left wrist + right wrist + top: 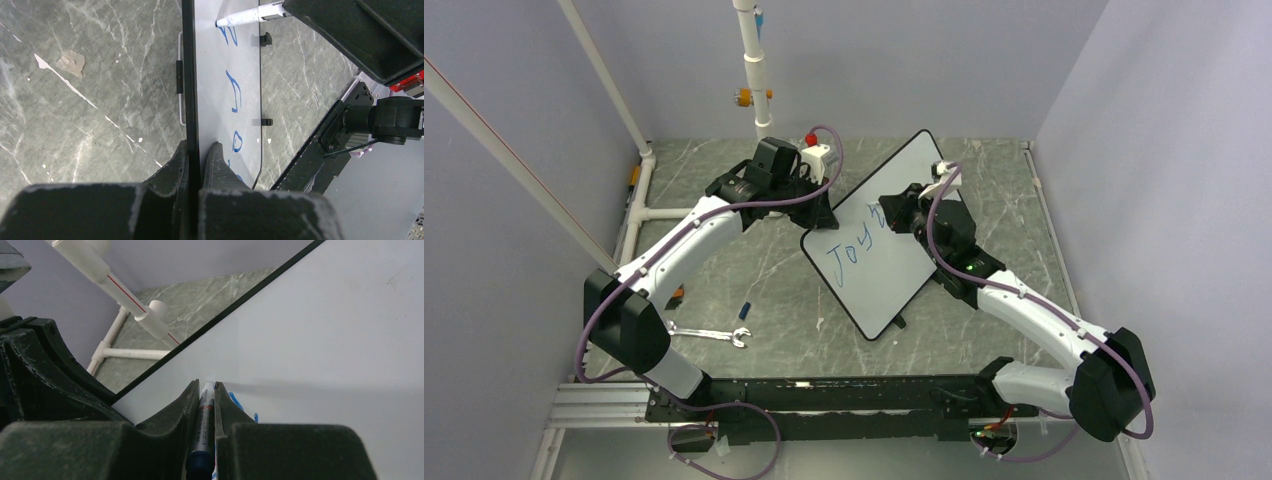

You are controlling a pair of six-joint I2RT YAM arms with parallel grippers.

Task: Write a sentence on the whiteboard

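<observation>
the whiteboard [889, 290] sits mid-table [764, 270] between the two arms. the left gripper [200, 147] is on its left edge, the marker [204, 420] tip on its face beside the writing [849, 250]. a wrench [707, 332] lies to its left.

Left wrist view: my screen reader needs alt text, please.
The left gripper clamps the whiteboard by its black edge. Blue handwriting runs up the board to a marker tip at the top; grey marbled table shows on both sides.

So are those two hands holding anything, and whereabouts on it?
The left hand pinches the whiteboard by its edge; the right hand grips a marker by its barrel.
</observation>
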